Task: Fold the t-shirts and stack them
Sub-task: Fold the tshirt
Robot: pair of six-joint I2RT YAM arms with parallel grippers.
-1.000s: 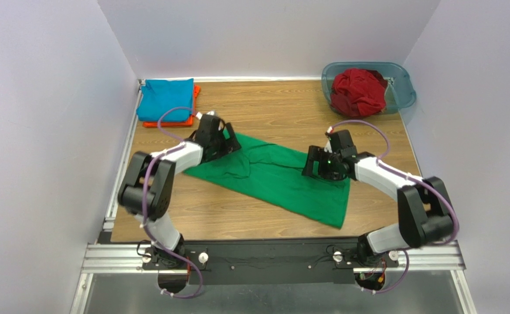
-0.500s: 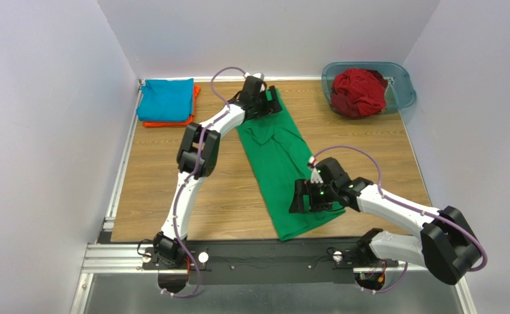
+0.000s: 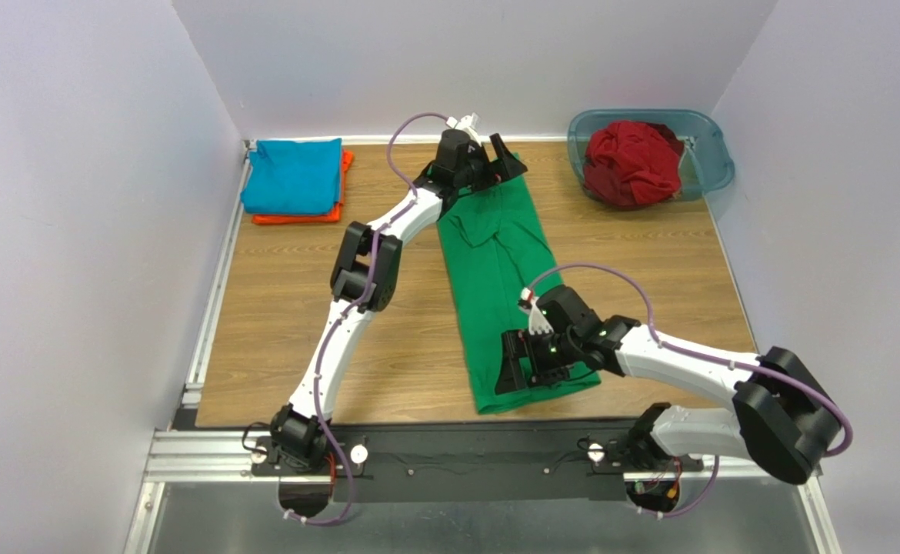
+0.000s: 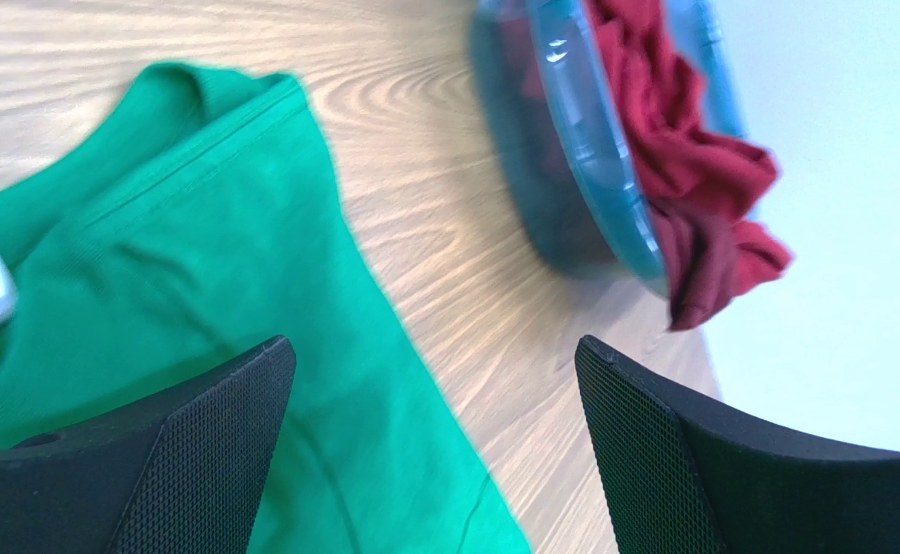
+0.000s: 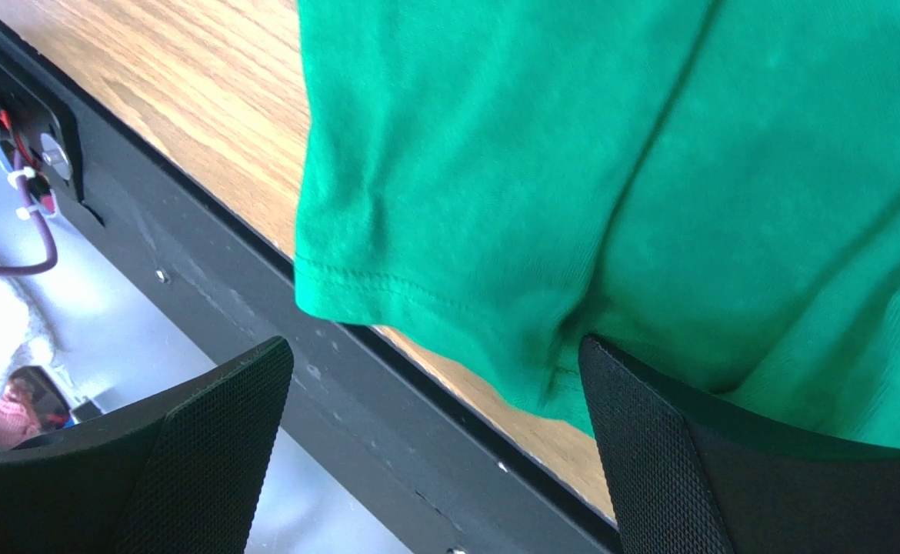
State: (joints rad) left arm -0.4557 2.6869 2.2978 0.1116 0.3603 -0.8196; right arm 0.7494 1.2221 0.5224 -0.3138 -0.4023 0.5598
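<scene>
The green shirt (image 3: 495, 266), laid lengthwise between the left gripper (image 3: 503, 158) and right gripper (image 3: 510, 364), both spread open, should be smoothed flat before folding.

The left arm (image 3: 362, 268) and right arm (image 3: 697, 356) share white link shells and bulky black joint housings. A purple cable (image 3: 605, 271) loops along each, ending in a white plug (image 3: 531, 309). The left tool (image 3: 506, 159) and right tool (image 3: 515, 362) are black, their broad fingers (image 4: 189, 462) finely cross-hatched.
</scene>
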